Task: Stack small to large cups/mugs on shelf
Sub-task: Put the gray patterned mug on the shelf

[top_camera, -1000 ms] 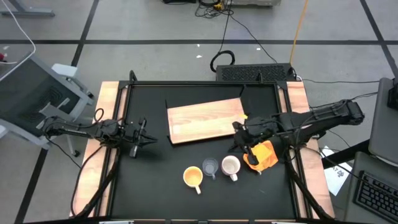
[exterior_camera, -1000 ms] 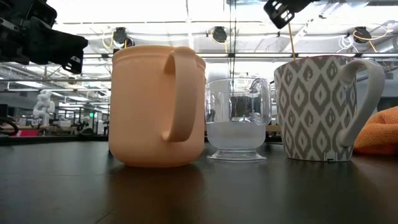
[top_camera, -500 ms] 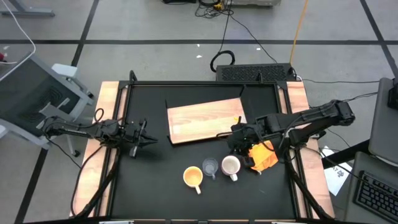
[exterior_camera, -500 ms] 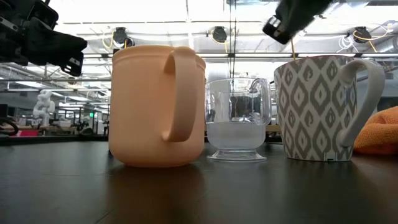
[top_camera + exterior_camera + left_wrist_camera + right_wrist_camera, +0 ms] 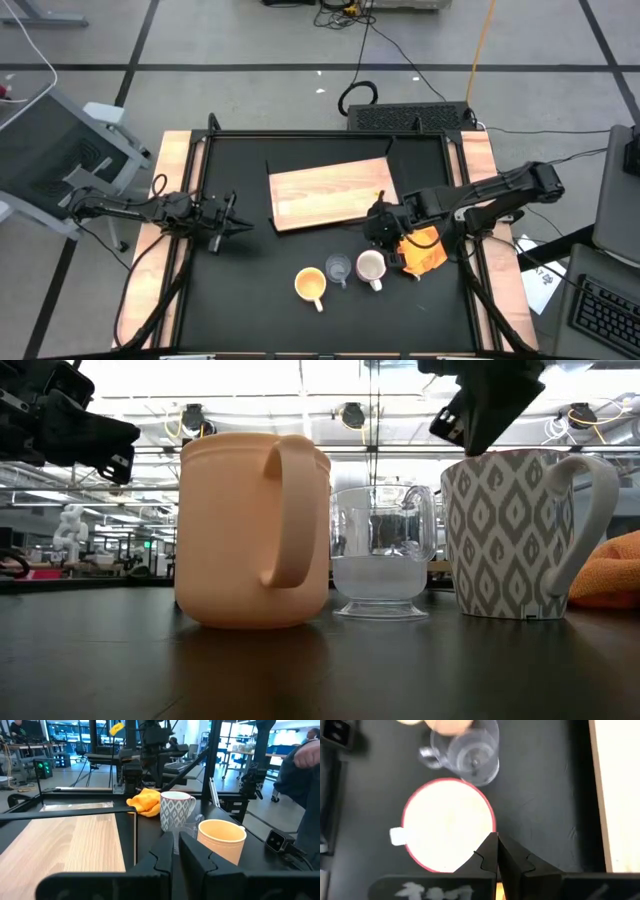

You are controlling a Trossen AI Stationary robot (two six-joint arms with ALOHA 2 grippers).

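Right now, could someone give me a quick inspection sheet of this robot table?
Surface: black tabletop, wooden side rails.
Job's things: yellow-orange mug, clear glass cup and patterned white mug in a row near the front edge; wooden board lies bare behind them.
Clutter: orange cloth beside the white mug.
Claws: right claw shut, empty, just above the white mug's rim; left claw shut, empty, parked at the left side.
Cables: black cable loop on the floor behind.
Surroundings: lab benches; a person's sleeve in the left wrist view.
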